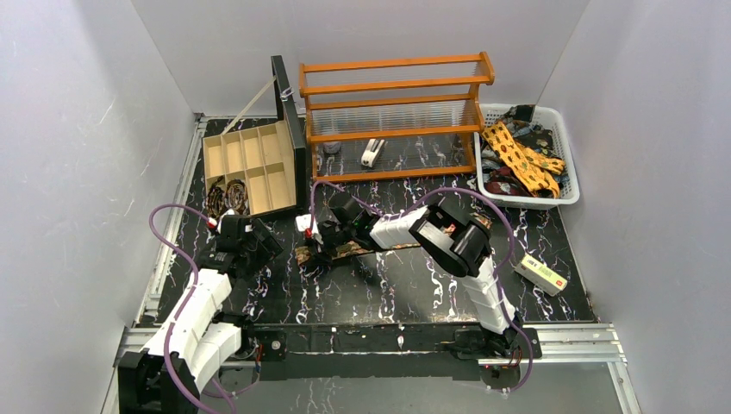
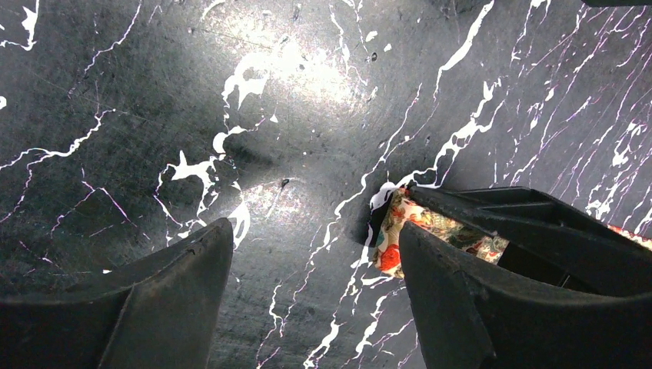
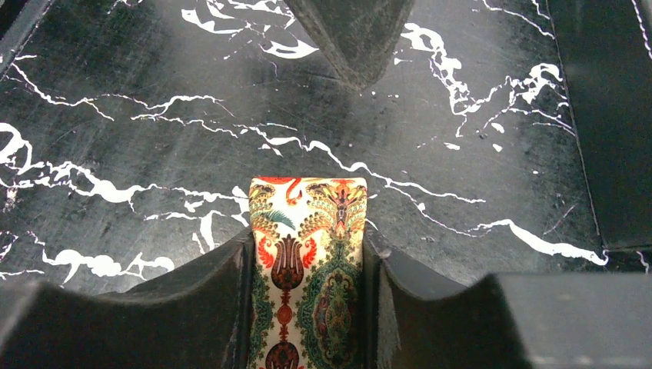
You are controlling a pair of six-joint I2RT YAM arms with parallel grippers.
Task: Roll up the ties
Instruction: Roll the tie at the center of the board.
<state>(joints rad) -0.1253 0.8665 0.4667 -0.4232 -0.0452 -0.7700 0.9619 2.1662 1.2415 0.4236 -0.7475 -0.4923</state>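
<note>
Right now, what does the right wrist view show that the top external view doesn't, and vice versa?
Only the right wrist view: the tie and its paisley print up close, its end filling the gap of the right end effector, whose fingers meet both edges.
Only the top external view: the wooden divider box with coiled ties in one corner, the orange rack, the white basket of loose ties, and the small white-and-red box.
Both: that tie lying on the black marbled table, gripped by the right end effector.
</note>
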